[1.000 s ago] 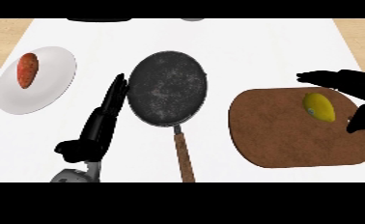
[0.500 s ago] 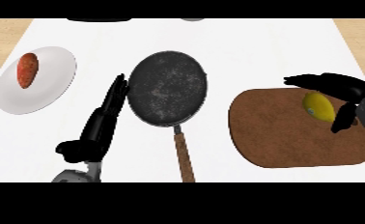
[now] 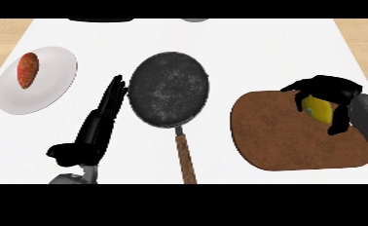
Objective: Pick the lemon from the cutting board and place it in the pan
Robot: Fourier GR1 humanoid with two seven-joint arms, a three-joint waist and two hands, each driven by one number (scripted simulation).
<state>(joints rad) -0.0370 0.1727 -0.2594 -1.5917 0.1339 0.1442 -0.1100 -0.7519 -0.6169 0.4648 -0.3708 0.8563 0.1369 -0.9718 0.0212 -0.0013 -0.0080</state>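
Since a second ago the right hand (image 3: 327,93) has come in from the counter's right edge and settled over the lemon (image 3: 318,110), its fingers now curled down around the fruit — one dark finger (image 3: 338,122) drapes over the near side, others arch across the top, so only a yellow patch shows between them. It looks like a closing grasp, fingers wrapped round the lemon, which still sits on the brown cutting board (image 3: 287,132) towards its right side; I judge it not yet lifted. Just left of the board lies the dark pan (image 3: 169,88), handle pointing towards the robot, bowl open and ready to receive. Just left of the pan the left hand (image 3: 101,122) rests, fingers straight and relaxed alongside the rim — out of the way. A white plate (image 3: 54,79) sits far left.
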